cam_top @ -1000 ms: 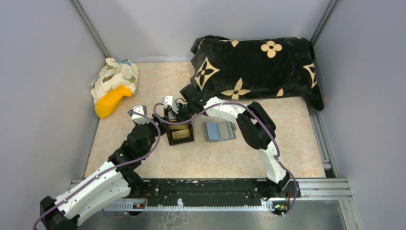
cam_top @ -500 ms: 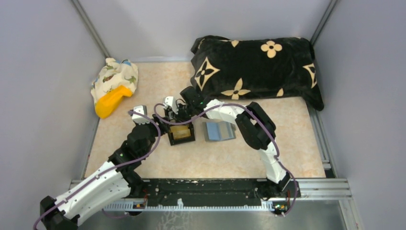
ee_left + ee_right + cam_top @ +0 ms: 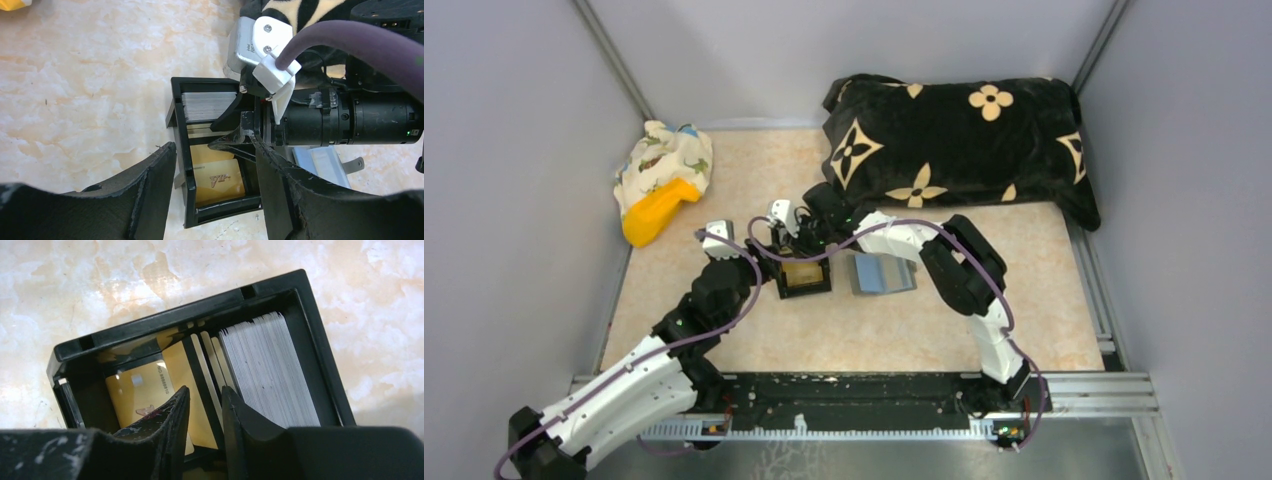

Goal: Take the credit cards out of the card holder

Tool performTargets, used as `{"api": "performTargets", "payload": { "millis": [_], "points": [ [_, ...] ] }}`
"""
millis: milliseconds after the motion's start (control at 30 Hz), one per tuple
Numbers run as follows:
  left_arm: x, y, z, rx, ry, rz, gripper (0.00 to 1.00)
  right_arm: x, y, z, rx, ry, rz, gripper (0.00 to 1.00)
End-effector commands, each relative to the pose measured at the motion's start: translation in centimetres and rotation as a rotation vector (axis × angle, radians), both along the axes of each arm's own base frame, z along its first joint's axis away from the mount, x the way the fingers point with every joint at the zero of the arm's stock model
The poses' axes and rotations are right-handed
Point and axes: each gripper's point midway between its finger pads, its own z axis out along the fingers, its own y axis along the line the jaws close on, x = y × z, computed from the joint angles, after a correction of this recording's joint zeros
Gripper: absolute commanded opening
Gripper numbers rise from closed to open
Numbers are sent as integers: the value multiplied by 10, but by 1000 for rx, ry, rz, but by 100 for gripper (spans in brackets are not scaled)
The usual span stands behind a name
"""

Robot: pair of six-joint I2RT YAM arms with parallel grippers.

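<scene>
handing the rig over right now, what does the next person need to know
Left gripper: open, held in the air at the left side of the black box.
Right gripper: tips down inside that box, nearly closed about the divider between the gold cards and the silvery stack; grip unclear.
Grey case: lies flat just right of the box, neither gripper on it.
Done: nothing visibly removed.
Left: all the card removal.

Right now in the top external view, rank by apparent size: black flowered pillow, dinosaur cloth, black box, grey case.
1. black flowered pillow, by far
2. dinosaur cloth
3. black box and grey case: they look about alike, so no ranking; the right arm covers part of the box.
</scene>
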Motion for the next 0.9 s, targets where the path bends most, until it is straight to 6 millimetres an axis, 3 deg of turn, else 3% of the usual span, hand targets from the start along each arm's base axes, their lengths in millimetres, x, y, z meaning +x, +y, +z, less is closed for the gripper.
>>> {"api": "performTargets", "payload": {
  "millis": [0,333,467,567,733,800,867],
  "points": [
    [1,-4,3,1,-17,-22,65,13,4,52,81,-113,-41,31],
    [4,-6,0,12,-14,-17,68,17,-4,97,165,-196,-101,32],
    [10,-9,-1,-20,6,14,98,27,-15,127,253,-244,-184,46],
    [12,-7,4,-71,11,52,99,44,-28,142,315,-245,-268,51],
    [13,-21,34,-106,-89,-33,99,78,-87,170,512,-207,-540,51],
    [16,-34,35,-85,-80,-87,99,82,-120,187,631,-146,-634,55],
    [20,-57,28,-69,-38,-173,99,84,-152,187,704,-76,-719,58]
  ]
}}
